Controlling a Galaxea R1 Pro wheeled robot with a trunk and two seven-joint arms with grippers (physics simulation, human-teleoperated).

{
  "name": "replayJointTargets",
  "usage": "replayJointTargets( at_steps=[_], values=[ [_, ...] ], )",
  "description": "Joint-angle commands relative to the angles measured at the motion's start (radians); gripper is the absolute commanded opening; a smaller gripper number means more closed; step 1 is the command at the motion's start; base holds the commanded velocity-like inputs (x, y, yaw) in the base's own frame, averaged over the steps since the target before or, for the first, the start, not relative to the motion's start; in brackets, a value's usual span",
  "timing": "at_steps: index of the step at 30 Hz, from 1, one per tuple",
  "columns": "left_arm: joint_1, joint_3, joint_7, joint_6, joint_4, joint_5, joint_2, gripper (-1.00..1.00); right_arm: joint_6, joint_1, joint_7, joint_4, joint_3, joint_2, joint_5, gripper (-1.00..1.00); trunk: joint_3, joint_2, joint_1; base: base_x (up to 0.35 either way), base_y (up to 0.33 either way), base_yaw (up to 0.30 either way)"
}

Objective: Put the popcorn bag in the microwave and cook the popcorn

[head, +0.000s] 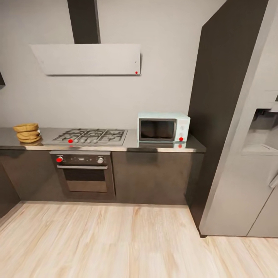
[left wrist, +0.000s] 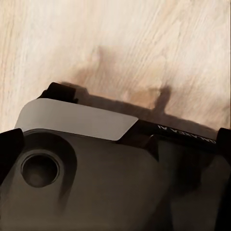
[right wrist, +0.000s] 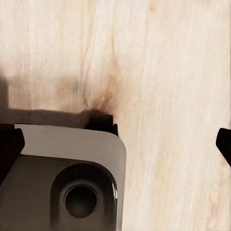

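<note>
The tan-yellow popcorn bag (head: 27,132) sits at the far left end of the grey countertop (head: 133,144). The pale mint-blue microwave (head: 163,127) stands at the counter's right end, its dark-glass door closed. Both are a good way ahead of me across the floor. In the left wrist view, my left gripper (left wrist: 118,137) hangs open over my own dark base and the wood floor, with dark fingertips (left wrist: 9,144) at the picture's edges. My right gripper (right wrist: 118,138) is likewise open over the base and floor, holding nothing.
A gas hob (head: 91,136) lies between bag and microwave, above a built-in oven (head: 82,173); a white slanted hood (head: 87,58) hangs overhead. A tall dark cabinet (head: 220,96) and a grey fridge (head: 247,162) stand at the right. Light wood floor (head: 116,239) stretches before the cabinets.
</note>
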Motion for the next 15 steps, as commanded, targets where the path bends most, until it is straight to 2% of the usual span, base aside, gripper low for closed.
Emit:
replayJointTargets(
  at_steps=[1,15],
  values=[
    [-0.001,-0.008,-0.002,0.000,0.001,0.010,0.000,1.00,-0.006,-0.001,0.002,0.003,-0.009,-0.001,0.008,1.00,-0.001,0.000,0.000,0.246,-0.176,0.000],
    [-0.001,-0.008,-0.003,0.000,0.001,0.010,-0.001,1.00,-0.006,-0.001,0.003,0.003,-0.009,-0.001,0.008,1.00,-0.001,0.000,0.000,0.246,-0.176,0.000]
  ],
)
